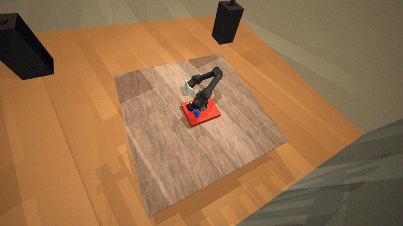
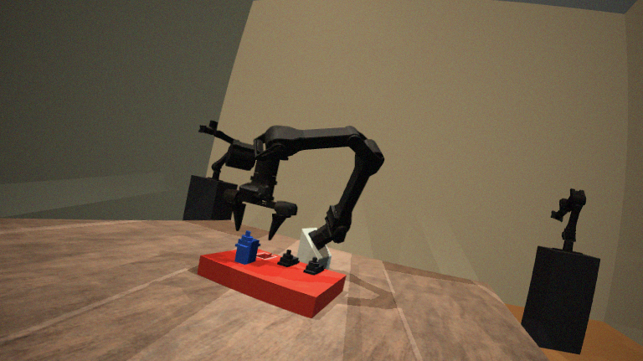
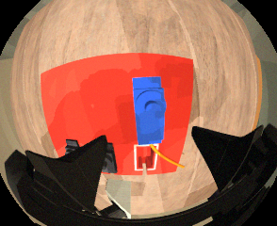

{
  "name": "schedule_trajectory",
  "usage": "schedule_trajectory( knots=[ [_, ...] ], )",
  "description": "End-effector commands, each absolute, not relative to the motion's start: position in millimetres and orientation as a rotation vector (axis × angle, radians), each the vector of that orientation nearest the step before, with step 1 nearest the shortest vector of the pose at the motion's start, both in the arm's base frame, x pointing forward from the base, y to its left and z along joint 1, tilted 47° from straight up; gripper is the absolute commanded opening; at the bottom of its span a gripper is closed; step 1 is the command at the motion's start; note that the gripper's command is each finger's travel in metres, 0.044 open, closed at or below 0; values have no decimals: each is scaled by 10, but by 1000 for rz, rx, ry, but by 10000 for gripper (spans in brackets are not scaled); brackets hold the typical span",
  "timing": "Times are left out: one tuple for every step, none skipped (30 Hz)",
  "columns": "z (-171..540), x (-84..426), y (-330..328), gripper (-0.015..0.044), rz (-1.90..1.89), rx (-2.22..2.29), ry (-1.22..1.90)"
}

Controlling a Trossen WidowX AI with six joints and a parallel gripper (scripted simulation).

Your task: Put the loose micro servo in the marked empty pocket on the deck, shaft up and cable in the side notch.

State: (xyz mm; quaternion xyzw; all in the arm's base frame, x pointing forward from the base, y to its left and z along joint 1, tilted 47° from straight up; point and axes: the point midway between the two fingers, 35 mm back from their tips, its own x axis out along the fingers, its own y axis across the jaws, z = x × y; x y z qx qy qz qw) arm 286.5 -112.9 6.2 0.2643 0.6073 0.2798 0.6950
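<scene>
The loose blue servo (image 1: 196, 113) (image 2: 245, 251) (image 3: 149, 113) stands upright on the red deck (image 1: 208, 117) (image 2: 265, 281) (image 3: 91, 104), shaft up. It is beside the white-outlined empty pocket (image 3: 135, 157), not in it. Its orange-yellow cable (image 1: 183, 105) (image 3: 169, 158) runs past the pocket's corner toward the deck's side. My gripper (image 2: 254, 234) (image 3: 149, 133) is open and empty, pointing down. Its fingertips are a little above the servo's height, wide to either side of the servo's pocket end in the wrist view. In the top view the arm hides the fingertips and the pocket.
Two black servos (image 2: 288, 259) (image 2: 313, 265) sit in the deck in a row with the pocket; the left finger partly covers them in the wrist view. The arm's pale base (image 1: 188, 88) (image 2: 308, 248) stands just behind the deck. Dark pedestals (image 1: 227, 23) (image 2: 562, 297) with other arms stand farther off.
</scene>
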Motion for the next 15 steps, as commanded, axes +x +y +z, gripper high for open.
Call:
schedule_trajectory(
  knots=[
    [30, 2871, -1109, 440, 620, 597, 1351],
    [21, 2873, -1099, 440, 620, 597, 1351],
    [10, 2875, -1089, 440, 620, 597, 1351],
    [-1, 2877, -1077, 440, 620, 597, 1351],
    [-12, 2879, -1066, 440, 620, 597, 1350],
    [-23, 2881, -1054, 440, 620, 597, 1350],
    [-34, 2883, -1043, 440, 620, 597, 1350],
    [-45, 2884, -1031, 440, 620, 597, 1350],
    [-56, 2886, -1020, 440, 620, 597, 1350],
    [-66, 2887, -1008, 440, 620, 597, 1350],
    [-75, 2888, -999, 440, 620, 597, 1350],
    [-80, 2889, -993, 440, 620, 597, 1350],
    [-82, 2889, -991, 440, 620, 597, 1350],
    [-82, 2889, -991, 414, 620, 597, 1350],
    [-82, 2889, -991, 388, 620, 597, 1350]
  ],
)
